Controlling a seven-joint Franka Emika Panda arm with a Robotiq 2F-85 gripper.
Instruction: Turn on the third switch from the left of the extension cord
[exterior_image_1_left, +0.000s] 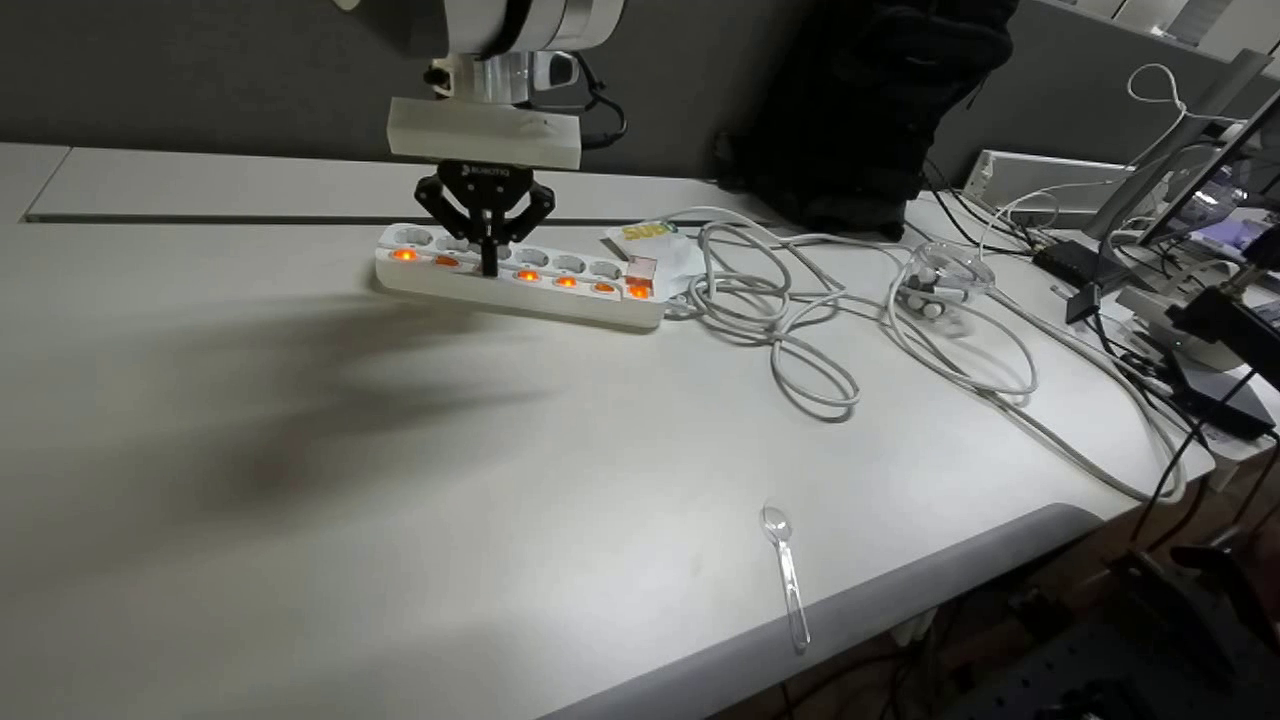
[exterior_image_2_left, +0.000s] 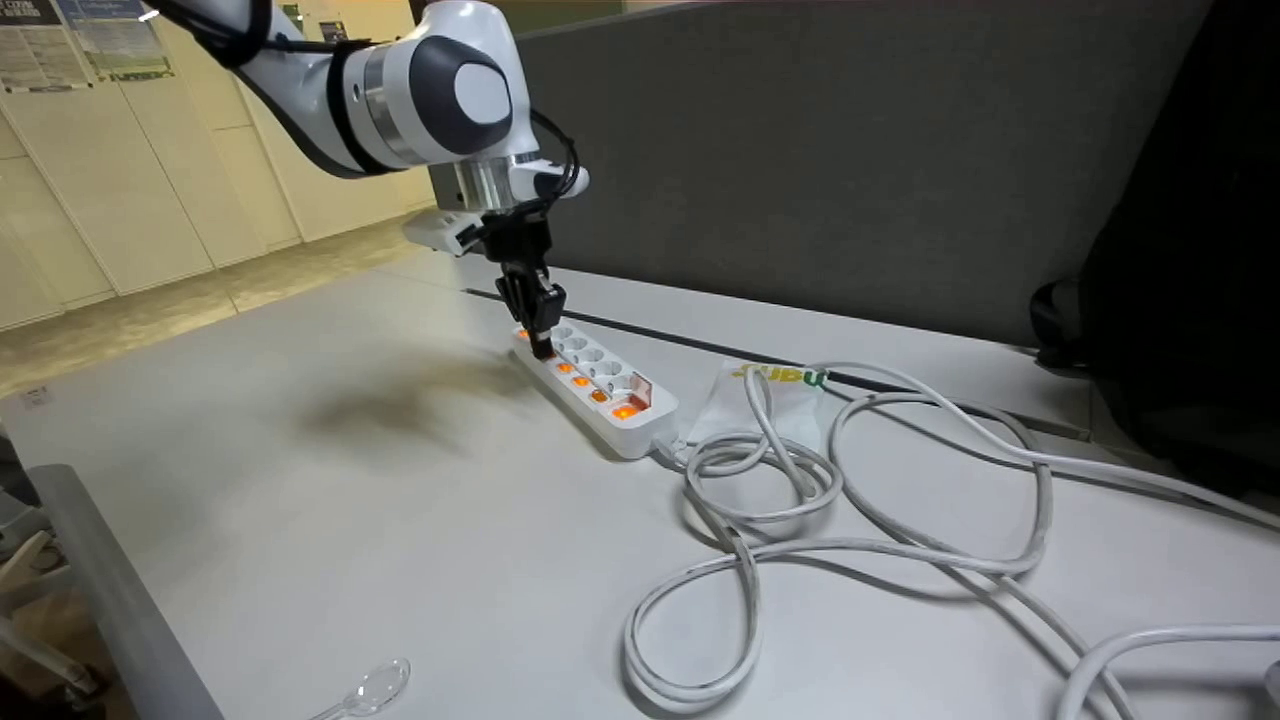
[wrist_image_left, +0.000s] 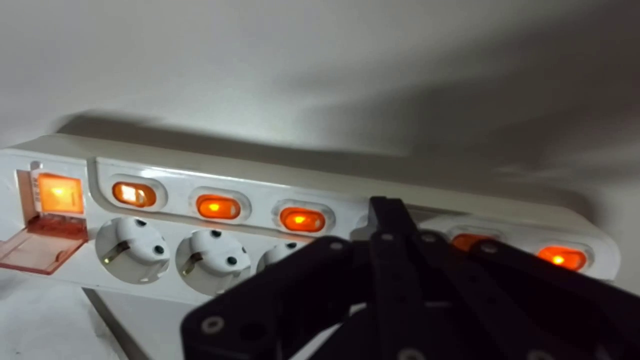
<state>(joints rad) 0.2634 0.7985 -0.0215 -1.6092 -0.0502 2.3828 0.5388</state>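
Note:
The white extension cord strip (exterior_image_1_left: 560, 300) lies on the table; it also shows in an exterior view (exterior_image_2_left: 590, 410) and in the wrist view (wrist_image_left: 155, 172). My gripper (exterior_image_1_left: 489, 270) points down with its fingers together and nothing between them, also seen from the side (exterior_image_2_left: 542, 352). Its fingertips (wrist_image_left: 387, 202) are over the third switch's place and hide that switch. I cannot tell whether they touch it. The first switch (exterior_image_1_left: 403, 255) glows orange. The second switch (exterior_image_1_left: 446, 261) looks unlit. The fourth switch (exterior_image_1_left: 527, 275) and the ones beyond glow.
The strip's main switch (wrist_image_left: 61, 194) glows under a raised clear red flap (wrist_image_left: 45, 245). Coiled white cable (exterior_image_2_left: 748, 590) and a printed napkin (exterior_image_1_left: 650, 240) lie by that end. A clear spoon (exterior_image_1_left: 788, 580) is near the table edge. A black backpack (exterior_image_1_left: 880, 90) stands behind.

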